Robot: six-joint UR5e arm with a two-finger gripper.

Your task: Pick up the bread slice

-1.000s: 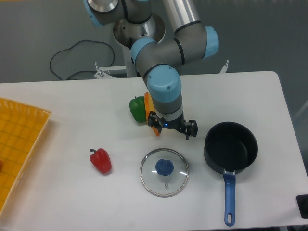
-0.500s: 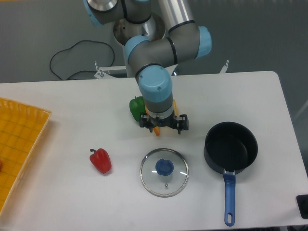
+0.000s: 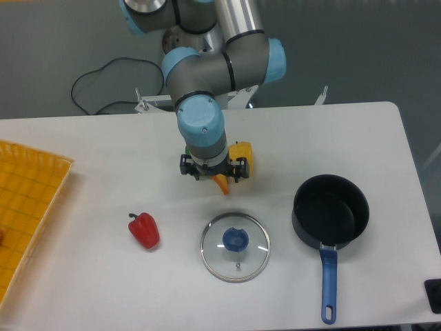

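Note:
Only the pointed orange-tan tip of the bread slice (image 3: 221, 184) shows on the white table, poking out from under the wrist. The rest of the slice is hidden by the arm. My gripper (image 3: 212, 169) points straight down over it, its black fingers (image 3: 185, 166) spread wide to the left and right, open, with the slice's tip just below the span between them. I cannot see whether the fingers touch the slice.
A yellow bell pepper (image 3: 242, 158) stands right against the gripper's right side. A red bell pepper (image 3: 144, 229) lies front left, a glass lid (image 3: 235, 246) with a blue knob in front, a black pot (image 3: 331, 210) with a blue handle to the right, and an orange basket (image 3: 27, 207) at the left edge.
The arm has swung left by about a gripper's width, from beside the slice to over it. It now covers the green pepper and has uncovered the yellow pepper.

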